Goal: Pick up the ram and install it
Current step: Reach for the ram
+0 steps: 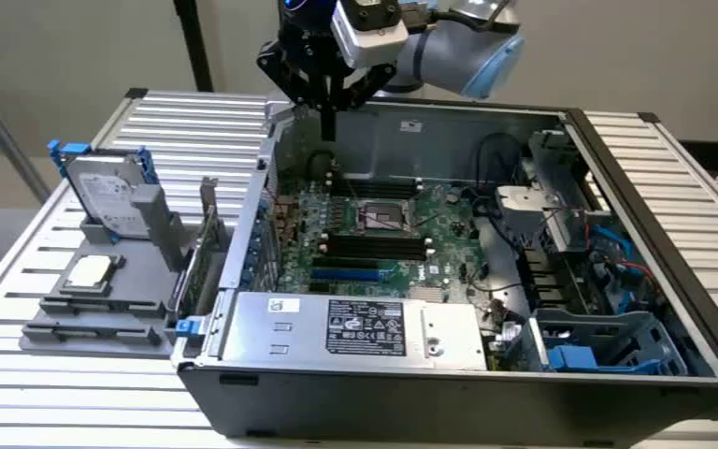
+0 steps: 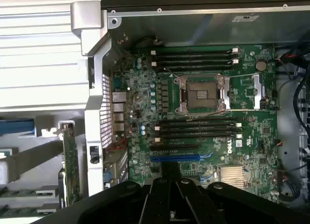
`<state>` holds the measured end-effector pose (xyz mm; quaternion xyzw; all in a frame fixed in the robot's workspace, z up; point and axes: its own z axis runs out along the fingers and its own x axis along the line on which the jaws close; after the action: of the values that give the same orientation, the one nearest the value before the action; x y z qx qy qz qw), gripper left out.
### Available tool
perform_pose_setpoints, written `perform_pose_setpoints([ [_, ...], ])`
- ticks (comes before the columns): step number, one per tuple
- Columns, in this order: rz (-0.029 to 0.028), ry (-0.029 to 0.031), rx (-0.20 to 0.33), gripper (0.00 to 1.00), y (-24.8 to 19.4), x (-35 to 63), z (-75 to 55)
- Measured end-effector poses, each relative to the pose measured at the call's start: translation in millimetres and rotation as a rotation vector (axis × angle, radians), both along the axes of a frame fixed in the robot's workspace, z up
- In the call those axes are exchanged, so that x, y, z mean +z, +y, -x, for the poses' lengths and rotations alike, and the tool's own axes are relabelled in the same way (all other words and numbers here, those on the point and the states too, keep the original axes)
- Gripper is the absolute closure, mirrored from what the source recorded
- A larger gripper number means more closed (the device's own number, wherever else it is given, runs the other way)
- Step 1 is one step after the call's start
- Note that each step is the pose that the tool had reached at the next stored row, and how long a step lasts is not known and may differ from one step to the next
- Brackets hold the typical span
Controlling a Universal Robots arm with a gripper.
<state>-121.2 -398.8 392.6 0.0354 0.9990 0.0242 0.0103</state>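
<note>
My gripper (image 1: pixel 329 123) hangs shut with nothing in it, above the back left corner of the open computer case (image 1: pixel 658 234). In the wrist view its dark fingers (image 2: pixel 169 183) are pressed together over the motherboard (image 2: pixel 242 112). The board's long black memory slots (image 2: pixel 193 59) run on both sides of the open processor socket (image 2: pixel 202 94). The ram seems to be the thin green strip (image 2: pixel 26 191) standing edge-up in the grey holder outside the case. It is well apart from the gripper.
The grey holder (image 1: pixel 97 318) on the slatted table, at the exterior view's left, also carries a silver hard drive with blue brackets (image 1: pixel 104 192), a square silver processor chip (image 1: pixel 91 271) and an upright green card with a metal bracket (image 1: pixel 197 253). The power supply (image 1: pixel 359 327) fills the case's front left.
</note>
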Motion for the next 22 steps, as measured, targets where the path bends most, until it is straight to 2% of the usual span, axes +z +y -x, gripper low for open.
perform_pose_setpoints([
  [15,0.0002,0.0001,0.0,0.89,-0.6,0.1,0.5],
  [22,0.0001,0.0,0.0,0.89,-13.9,-0.8,21.0],
])
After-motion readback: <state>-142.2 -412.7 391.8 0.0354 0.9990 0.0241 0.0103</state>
